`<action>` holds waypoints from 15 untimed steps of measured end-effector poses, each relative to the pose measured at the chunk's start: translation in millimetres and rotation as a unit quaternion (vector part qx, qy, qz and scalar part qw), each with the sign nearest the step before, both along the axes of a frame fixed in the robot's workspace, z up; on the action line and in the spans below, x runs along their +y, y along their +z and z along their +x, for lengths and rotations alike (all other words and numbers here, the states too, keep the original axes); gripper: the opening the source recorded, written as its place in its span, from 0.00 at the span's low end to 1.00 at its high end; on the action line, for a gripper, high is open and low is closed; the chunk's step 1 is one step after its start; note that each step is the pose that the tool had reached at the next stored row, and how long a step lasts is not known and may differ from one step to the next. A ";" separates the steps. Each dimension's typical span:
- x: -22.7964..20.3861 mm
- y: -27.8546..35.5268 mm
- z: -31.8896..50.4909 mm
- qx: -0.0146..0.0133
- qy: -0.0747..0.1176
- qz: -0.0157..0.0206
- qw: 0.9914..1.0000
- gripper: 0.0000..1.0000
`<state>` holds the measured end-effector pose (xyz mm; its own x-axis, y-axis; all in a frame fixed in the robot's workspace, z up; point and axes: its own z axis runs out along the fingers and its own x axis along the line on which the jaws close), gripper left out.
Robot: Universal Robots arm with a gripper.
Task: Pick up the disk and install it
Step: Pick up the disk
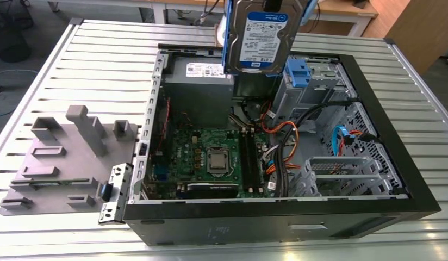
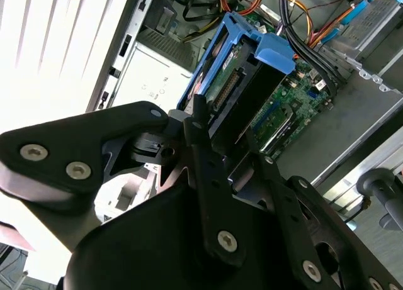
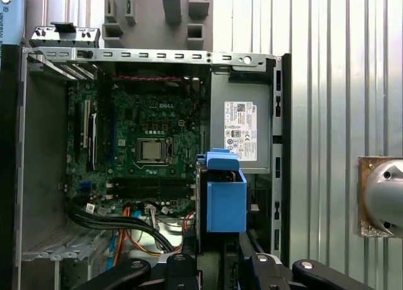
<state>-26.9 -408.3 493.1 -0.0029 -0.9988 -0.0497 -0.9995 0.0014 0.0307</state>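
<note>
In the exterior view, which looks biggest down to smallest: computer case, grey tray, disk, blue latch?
1. computer case
2. grey tray
3. disk
4. blue latch
The disk hangs raised, perhaps nearer the camera, so its place against the tray is unsure.

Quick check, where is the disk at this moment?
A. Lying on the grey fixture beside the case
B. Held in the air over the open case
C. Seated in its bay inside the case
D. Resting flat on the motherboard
B: the disk hangs upright, label out, above the open case, and the second wrist view shows the fingers clamped on its blue bracket.
</note>
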 end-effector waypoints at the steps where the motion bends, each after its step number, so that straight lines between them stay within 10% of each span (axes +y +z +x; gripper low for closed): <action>1: 0.0 0.0 0.0 0.000 0.000 0.000 1.000 0.35; 15: -10.5 -0.2 0.0 0.000 0.000 0.000 1.000 0.35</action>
